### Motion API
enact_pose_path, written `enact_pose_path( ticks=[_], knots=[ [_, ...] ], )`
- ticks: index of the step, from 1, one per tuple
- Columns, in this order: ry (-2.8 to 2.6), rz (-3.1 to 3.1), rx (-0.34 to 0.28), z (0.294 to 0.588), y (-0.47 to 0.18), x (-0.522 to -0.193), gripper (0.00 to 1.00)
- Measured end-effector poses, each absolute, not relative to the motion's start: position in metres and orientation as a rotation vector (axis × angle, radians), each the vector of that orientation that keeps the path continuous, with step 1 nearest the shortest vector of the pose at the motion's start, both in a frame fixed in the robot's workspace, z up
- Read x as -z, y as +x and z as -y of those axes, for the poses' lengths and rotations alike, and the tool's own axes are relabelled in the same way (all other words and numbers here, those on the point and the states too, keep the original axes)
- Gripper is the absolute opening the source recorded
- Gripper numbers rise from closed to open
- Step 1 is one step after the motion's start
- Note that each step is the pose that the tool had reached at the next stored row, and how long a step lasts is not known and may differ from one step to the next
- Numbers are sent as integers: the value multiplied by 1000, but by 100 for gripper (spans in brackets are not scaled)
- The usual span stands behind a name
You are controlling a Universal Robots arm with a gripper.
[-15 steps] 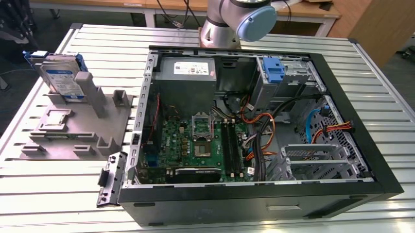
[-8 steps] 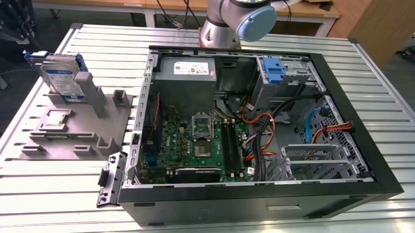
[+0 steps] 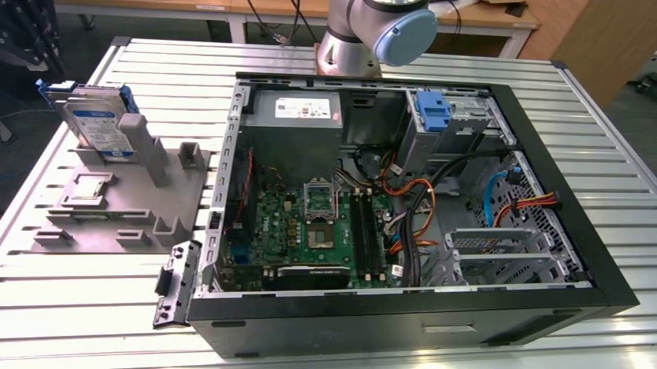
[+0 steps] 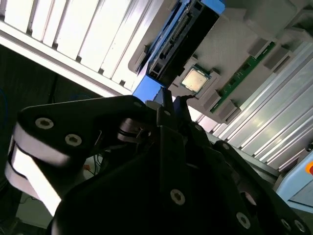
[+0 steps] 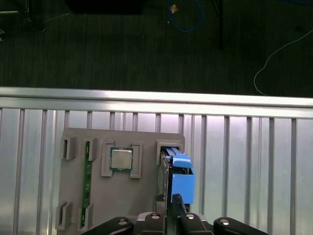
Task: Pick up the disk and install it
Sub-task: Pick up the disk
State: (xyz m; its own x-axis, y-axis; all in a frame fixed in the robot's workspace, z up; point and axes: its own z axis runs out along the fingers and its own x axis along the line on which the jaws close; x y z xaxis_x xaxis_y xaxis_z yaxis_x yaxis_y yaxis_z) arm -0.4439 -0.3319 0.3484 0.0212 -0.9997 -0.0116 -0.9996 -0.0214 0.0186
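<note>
Disk [image 3: 98, 123] upright in grey fixture [image 3: 144, 201], 10 o'clock of open case [image 3: 411, 327] in exterior view. Gripper [image 4: 172, 102] over its blue bracket [image 5: 182, 183], seemingly clear; nearly shut, holding nothing. Judgement: centre on bracket edge, descend plumb, clamp flat faces, lift straight from slot

I work over a ribbed pale metal counter [image 3: 82, 307]; past its edge lies dark carpeted floor [image 5: 98, 49] with a loose blue cable [image 5: 185, 30], wooden desks [image 3: 154, 9] behind
</note>
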Motion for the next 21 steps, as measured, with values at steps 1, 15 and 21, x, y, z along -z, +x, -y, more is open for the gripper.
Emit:
enact_pose_path(
  ticks=[1, 15, 21],
  knots=[
    [2241, 2194, 33, 332, -444, -348, 23],
    [2202, 2233, 34, 323, -448, -336, 53],
    [2199, 2239, 32, 323, -458, -328, 53]
  ],
)
